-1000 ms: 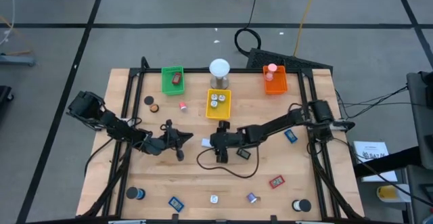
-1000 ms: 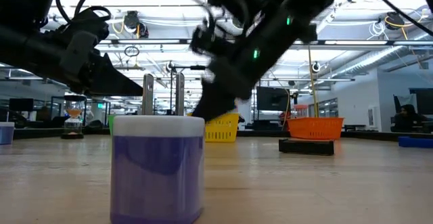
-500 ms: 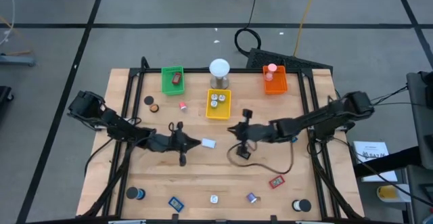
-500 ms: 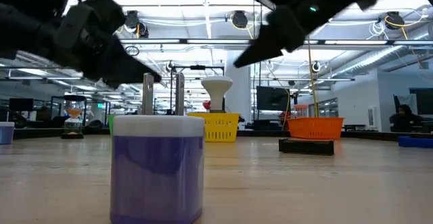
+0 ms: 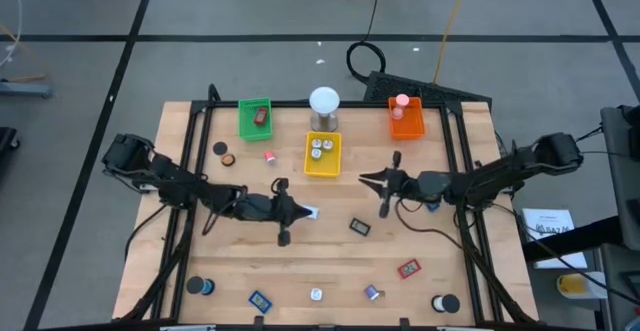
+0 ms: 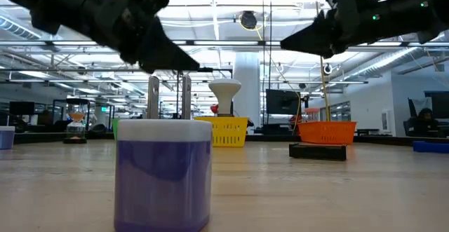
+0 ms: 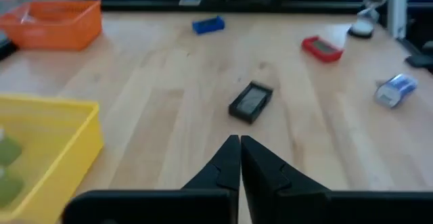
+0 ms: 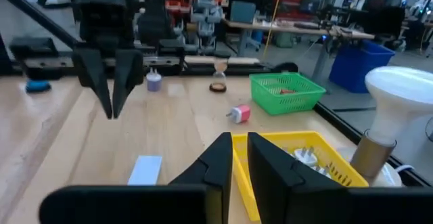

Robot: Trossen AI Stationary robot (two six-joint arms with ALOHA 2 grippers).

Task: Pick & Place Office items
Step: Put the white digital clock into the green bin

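Small office items lie scattered on the wooden table: a white flat piece, a dark rectangular piece, a red piece, a blue piece and black rolls. My left gripper is shut and hangs above the table beside the white piece; the dark piece lies ahead of it. My right gripper hovers right of the yellow tray. Only a narrow slit separates its fingers, and nothing is in it.
A green tray, the yellow tray and an orange tray stand along the far side, with a white-domed cylinder behind the yellow one. A purple-and-white cylinder stands near the front edge. A dark cable trails below my right arm.
My right gripper has drawn back from the table's middle toward the right and far edges and has risen. My left gripper has gone toward the right edge, up to the white piece, rising a little. The white and dark pieces have stayed where they lay.
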